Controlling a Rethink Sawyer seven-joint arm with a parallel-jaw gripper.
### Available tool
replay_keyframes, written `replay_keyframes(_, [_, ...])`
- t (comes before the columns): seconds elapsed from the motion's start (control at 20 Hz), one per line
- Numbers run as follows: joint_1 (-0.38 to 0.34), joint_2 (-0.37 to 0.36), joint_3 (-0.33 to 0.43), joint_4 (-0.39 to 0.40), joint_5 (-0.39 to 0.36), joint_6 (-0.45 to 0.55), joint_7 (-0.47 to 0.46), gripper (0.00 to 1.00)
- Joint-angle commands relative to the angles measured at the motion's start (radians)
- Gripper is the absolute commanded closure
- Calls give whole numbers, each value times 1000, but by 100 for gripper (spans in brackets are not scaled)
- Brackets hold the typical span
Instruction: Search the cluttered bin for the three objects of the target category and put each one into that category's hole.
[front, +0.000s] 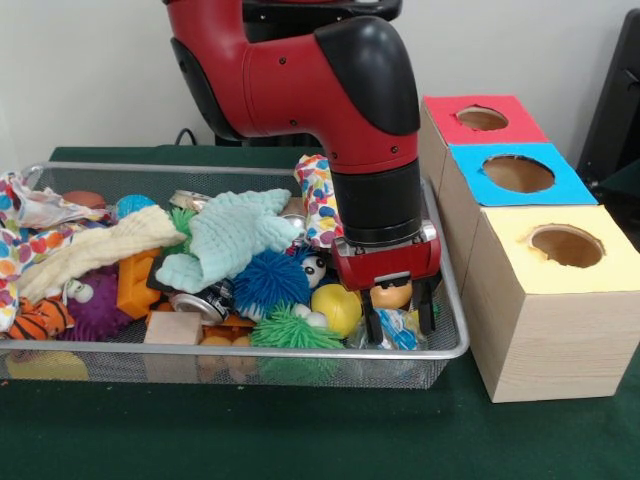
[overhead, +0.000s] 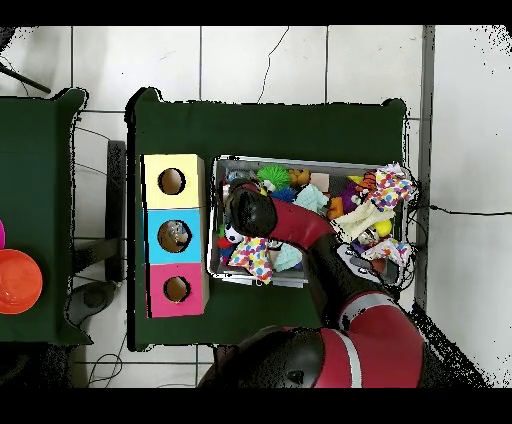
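A wire mesh bin (front: 200, 167) holds a jumble of toys, cloths and blocks. My gripper (front: 400, 314) is lowered into the bin's right end, open, one finger (front: 372, 322) on each side of a blue and white wrapper. An orange ball lies behind it and a yellow ball (front: 337, 308) sits just left. Three wooden boxes stand right of the bin, with holes in a red top (front: 482, 118), a blue top (front: 518, 173) and a yellow top (front: 567, 245). In the overhead view the arm (overhead: 280, 222) hides the gripper.
The bin also holds a teal cloth (front: 240, 232), cream cloth (front: 100, 250), blue spiky ball (front: 272, 280), green spiky ball (front: 290, 328), soda can (front: 200, 303), orange block (front: 135, 283), wooden block (front: 174, 328) and polka-dot cloth (front: 320, 200). An orange bowl (overhead: 18, 280) sits on a side table.
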Motion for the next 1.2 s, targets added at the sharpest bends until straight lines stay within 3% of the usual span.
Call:
replay_keyframes(0.05, [16, 23, 30, 28, -56, -33, 141, 0])
replay_keyframes(1.2, [60, 24, -6, -11, -36, 1, 135, 0])
